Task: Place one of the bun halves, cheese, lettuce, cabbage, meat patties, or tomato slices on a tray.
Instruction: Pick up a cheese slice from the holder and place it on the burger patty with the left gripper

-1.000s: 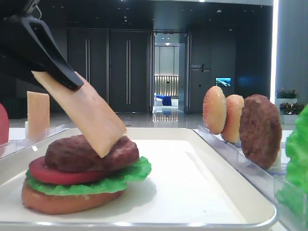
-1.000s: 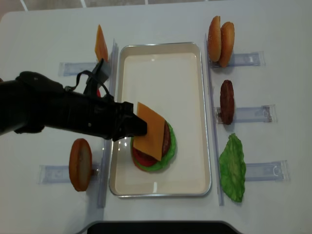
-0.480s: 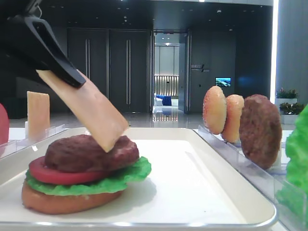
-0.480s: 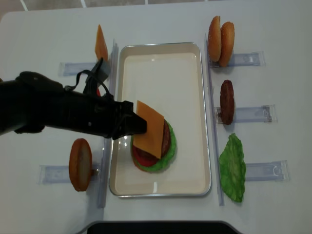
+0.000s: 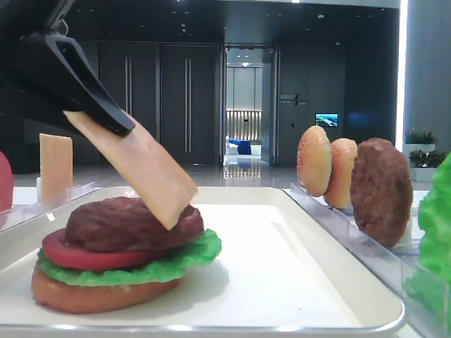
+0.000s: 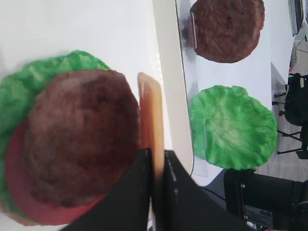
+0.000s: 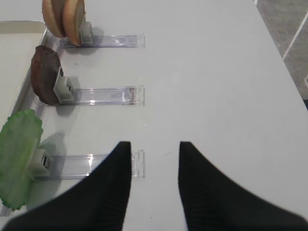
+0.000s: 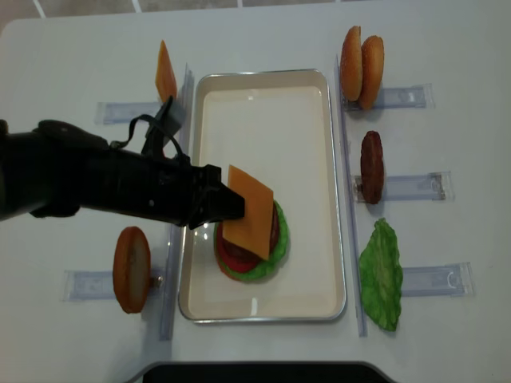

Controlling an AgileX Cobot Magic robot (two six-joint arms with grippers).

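Looking along the low exterior view, the left gripper (image 5: 106, 116) has its black fingers clenched on the upper edge of the cheese (image 5: 141, 169), which hangs tilted with its lower corner over the meat patty (image 5: 127, 224); whether the corner touches cannot be told. That patty tops a stack of tomato slice (image 5: 77, 257), lettuce (image 5: 141, 267) and bun half (image 5: 91, 296) on the white tray (image 5: 282, 282). A second cheese slice (image 5: 56, 166) stands upright in a clear rack at the left; two bun halves (image 5: 314, 160) and a spare patty (image 5: 380, 190) stand on edge at the right. The right wrist view shows the right gripper (image 7: 154, 168) with its fingers spread apart, grasping nothing, above the bare white counter (image 7: 216, 72); clear racks (image 7: 110, 95) beside it carry buns, a patty and a green leaf (image 7: 19, 163). The left wrist view looks down the clenched fingers (image 6: 139, 192) at the cheese seen edge-on, just beside the patty's rim, over the stack. The overhead view shows the left arm (image 8: 88, 179) reaching in from the left, the cheese held above the stack in the near half of the tray, and a further bun half (image 8: 132, 269) standing in a rack outside the tray's left rim.
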